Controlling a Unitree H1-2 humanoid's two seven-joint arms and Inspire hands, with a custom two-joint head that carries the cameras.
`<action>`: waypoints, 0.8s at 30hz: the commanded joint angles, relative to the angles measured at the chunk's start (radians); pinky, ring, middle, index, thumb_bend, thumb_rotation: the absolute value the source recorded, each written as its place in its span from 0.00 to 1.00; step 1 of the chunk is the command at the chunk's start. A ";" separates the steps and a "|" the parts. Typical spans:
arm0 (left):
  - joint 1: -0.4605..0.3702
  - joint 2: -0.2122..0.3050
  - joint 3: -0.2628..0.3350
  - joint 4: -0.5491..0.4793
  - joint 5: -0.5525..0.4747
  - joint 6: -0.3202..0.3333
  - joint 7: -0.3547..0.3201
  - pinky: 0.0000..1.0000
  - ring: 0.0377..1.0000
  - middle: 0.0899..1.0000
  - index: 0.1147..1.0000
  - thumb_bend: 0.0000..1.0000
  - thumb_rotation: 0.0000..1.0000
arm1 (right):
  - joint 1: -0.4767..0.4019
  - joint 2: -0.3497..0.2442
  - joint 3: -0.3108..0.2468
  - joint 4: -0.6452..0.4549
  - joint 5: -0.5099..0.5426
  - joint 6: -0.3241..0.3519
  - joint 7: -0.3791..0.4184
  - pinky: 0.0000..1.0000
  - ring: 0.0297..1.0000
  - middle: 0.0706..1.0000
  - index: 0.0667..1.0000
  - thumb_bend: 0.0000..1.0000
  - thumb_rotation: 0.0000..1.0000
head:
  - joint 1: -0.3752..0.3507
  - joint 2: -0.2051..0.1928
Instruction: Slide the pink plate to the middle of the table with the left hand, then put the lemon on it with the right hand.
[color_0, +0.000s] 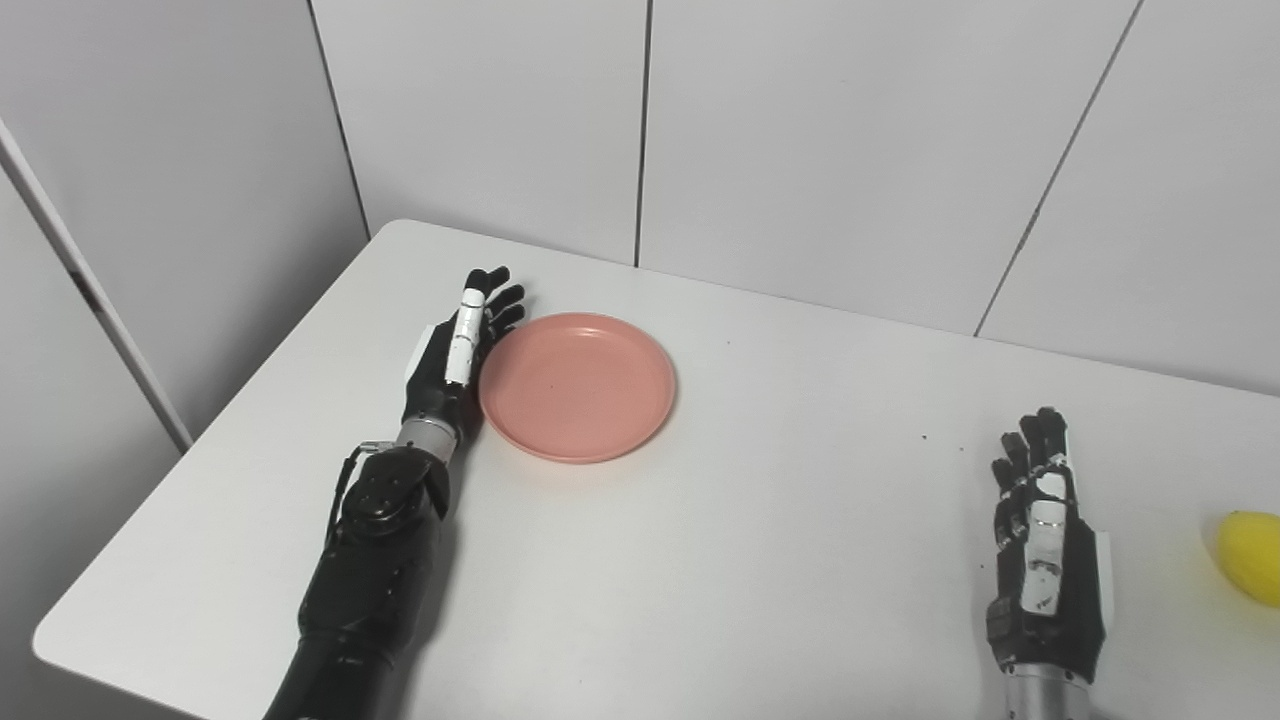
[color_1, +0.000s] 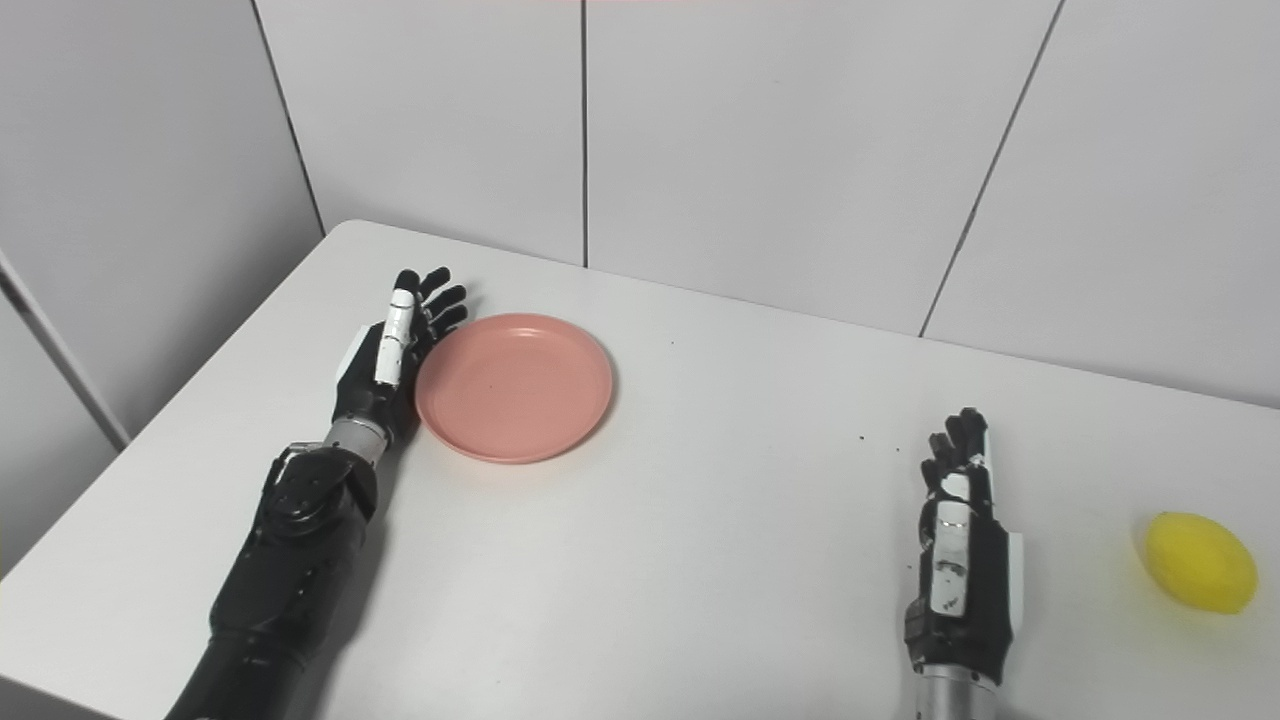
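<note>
Plastic, light and slippery by its look, the pink plate (color_0: 578, 385) suits a rim push from the open-fingered left hand (color_0: 455, 355); the right hand (color_1: 958, 560) waits open.

No readable text, labels, brands, numbers or signs anywhere in either view.
</note>
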 joint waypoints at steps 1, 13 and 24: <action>-0.035 0.000 -0.014 -0.031 0.008 0.003 -0.022 0.92 0.90 0.88 0.87 0.62 1.00 | 0.006 0.010 -0.002 0.006 -0.006 -0.029 0.000 0.99 0.97 0.96 0.96 0.74 0.90 | -0.004 0.001; -0.032 -0.053 -0.084 -0.034 0.017 0.013 -0.053 0.93 0.91 0.90 0.89 0.61 1.00 | 0.012 0.009 0.006 -0.015 -0.030 -0.012 0.002 1.00 0.98 0.97 0.97 0.73 0.92 | -0.023 0.008; -0.027 -0.081 -0.145 -0.031 0.032 0.013 -0.088 0.93 0.91 0.89 0.88 0.63 1.00 | 0.007 0.015 0.003 -0.006 -0.033 -0.018 -0.004 1.00 0.97 0.97 0.96 0.74 0.92 | -0.041 0.013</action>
